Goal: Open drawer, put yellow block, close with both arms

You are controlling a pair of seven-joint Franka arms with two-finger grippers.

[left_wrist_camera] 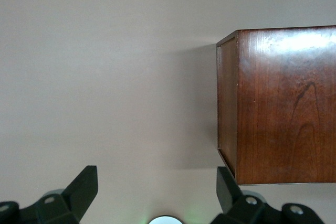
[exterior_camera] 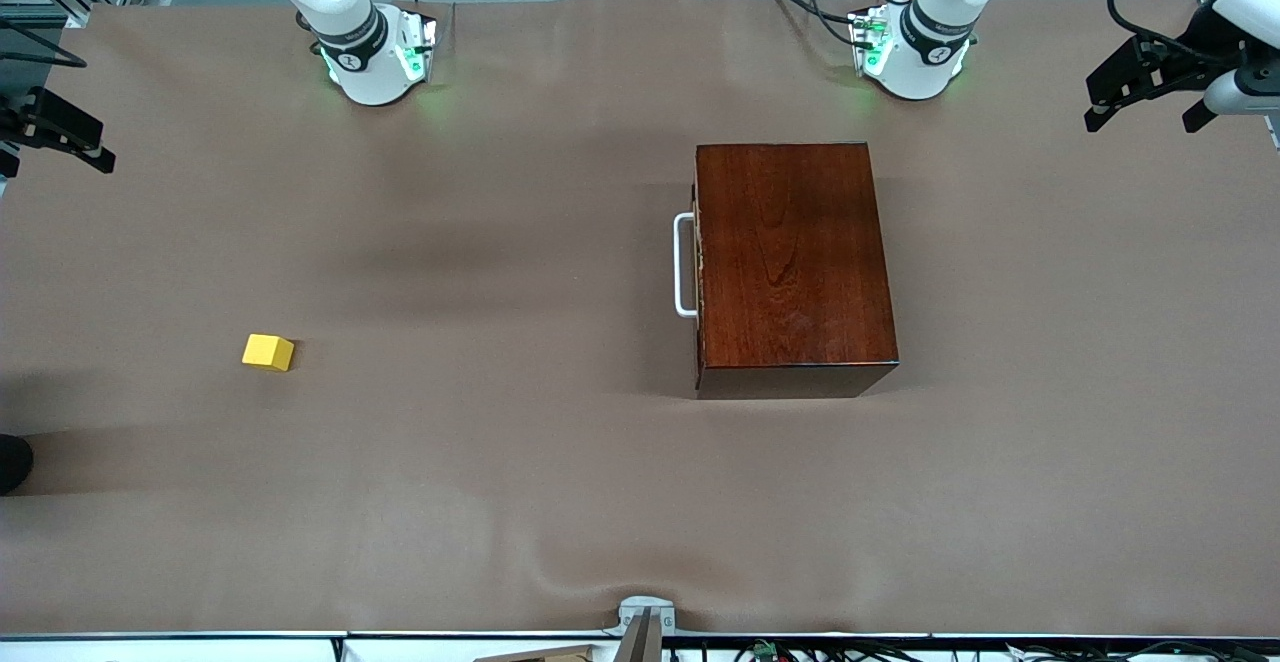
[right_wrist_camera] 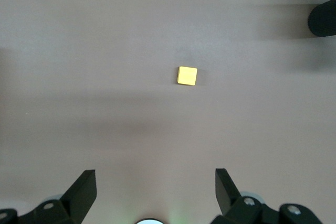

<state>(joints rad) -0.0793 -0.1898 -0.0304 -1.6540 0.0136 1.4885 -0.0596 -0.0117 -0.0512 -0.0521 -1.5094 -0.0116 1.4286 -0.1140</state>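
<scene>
My 2 arms hang high and wide. My left gripper (exterior_camera: 1150,102) is up over the left arm's end of the table (exterior_camera: 500,492), fingers (left_wrist_camera: 84,187) spread apart, nothing between them. My right gripper (exterior_camera: 60,132) is over the right arm's end, fingers (right_wrist_camera: 84,190) spread too, empty. The drawer (exterior_camera: 697,262) sits shut in the wooden box (exterior_camera: 790,257), white handle (exterior_camera: 682,264) facing the yellow block (exterior_camera: 268,352), which lies well apart on the cloth.
</scene>
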